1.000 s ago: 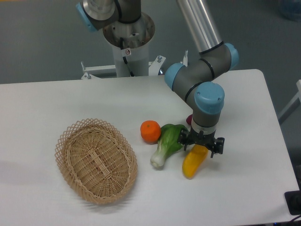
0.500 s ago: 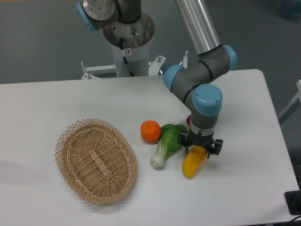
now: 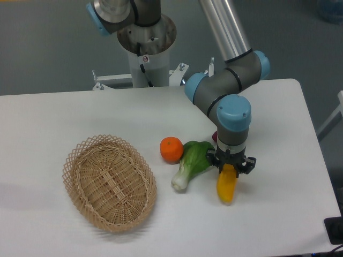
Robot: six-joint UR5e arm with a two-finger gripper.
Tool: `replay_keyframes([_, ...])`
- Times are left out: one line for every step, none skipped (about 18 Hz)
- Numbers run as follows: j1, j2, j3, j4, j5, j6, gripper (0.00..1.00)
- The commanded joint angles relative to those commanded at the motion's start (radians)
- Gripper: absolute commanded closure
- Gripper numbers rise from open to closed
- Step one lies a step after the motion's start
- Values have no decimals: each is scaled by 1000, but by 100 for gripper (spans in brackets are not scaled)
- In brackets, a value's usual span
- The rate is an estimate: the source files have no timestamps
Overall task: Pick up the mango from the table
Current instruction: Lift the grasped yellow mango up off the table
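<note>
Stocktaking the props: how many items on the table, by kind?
Mango: 1
Orange: 1
Leafy green vegetable: 1
Wicker basket: 1
Dark red item, mostly hidden behind the arm: 1
Total: 5

This looks like a robotics lab rather than anyone's home or kitchen. A grey industrial arm with pale blue joint caps (image 3: 228, 96) rises from a white metal pedestal bolted to a bracket (image 3: 146, 59) behind a large plain white tabletop with rounded corners (image 3: 80, 118). The floor around is bare grey-blue carpet (image 3: 48, 43), with no furniture or decoration. What lies on the table seems laid out as test props: an oval woven wicker basket (image 3: 110, 182), a round orange fruit (image 3: 171, 149) and a green leafy vegetable with a white stalk (image 3: 190, 163).
</note>
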Motion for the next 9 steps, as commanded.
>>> replay_keyframes([5,11,14,0,-8,0,67])
replay_keyframes([9,20,31,-2,-23,-2,67])
replay_keyframes([12,29,43,-2,-46,-3,67])
replay_keyframes([18,43,48,-2,-79,-3,67])
replay_keyframes([31,54,48,-2,-112,-6,67])
replay_keyframes([41,64,48,-2,-135,-15,66])
replay_keyframes([49,75,51,-2,-162,-27,66])
replay_keyframes([58,80,54,-2,-201,-43,65])
replay_keyframes([66,92,54,-2,-236,-57,65])
